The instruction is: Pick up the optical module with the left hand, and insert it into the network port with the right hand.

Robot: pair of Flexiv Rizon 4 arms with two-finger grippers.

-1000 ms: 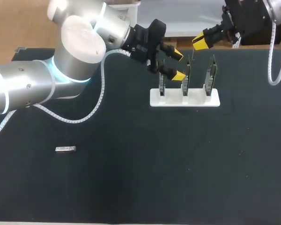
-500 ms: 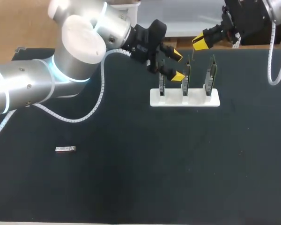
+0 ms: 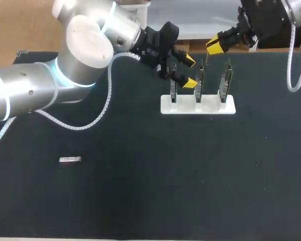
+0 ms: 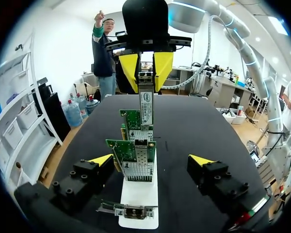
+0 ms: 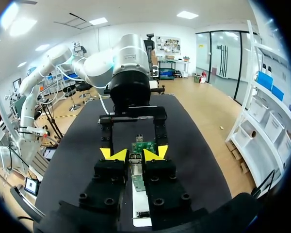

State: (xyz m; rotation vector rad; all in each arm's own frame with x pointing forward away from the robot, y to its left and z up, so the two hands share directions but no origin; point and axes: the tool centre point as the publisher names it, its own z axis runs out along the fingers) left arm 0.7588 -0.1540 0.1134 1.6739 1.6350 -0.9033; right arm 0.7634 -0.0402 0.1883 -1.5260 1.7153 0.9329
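Note:
My right gripper [image 3: 214,46] hangs above the back of the white stand [image 3: 198,105], shut on a silver optical module [image 4: 145,103] that points down at the network cards. In the right wrist view the module [image 5: 135,158] sits between the yellow fingertips of the right gripper [image 5: 135,154], with a green card [image 5: 143,145] just ahead. My left gripper [image 3: 190,71] stands open and empty beside the left and middle cards. In its own view the left gripper [image 4: 150,159] straddles the nearest card [image 4: 133,149] and its metal port [image 4: 137,170]. A second module [image 3: 70,159] lies on the mat at the left.
Three green network cards stand upright in the stand: left [image 3: 173,89], middle [image 3: 198,83], right [image 3: 226,80]. The black mat [image 3: 190,170] covers the table. My left arm's white cable [image 3: 103,113] loops over the mat behind its wrist.

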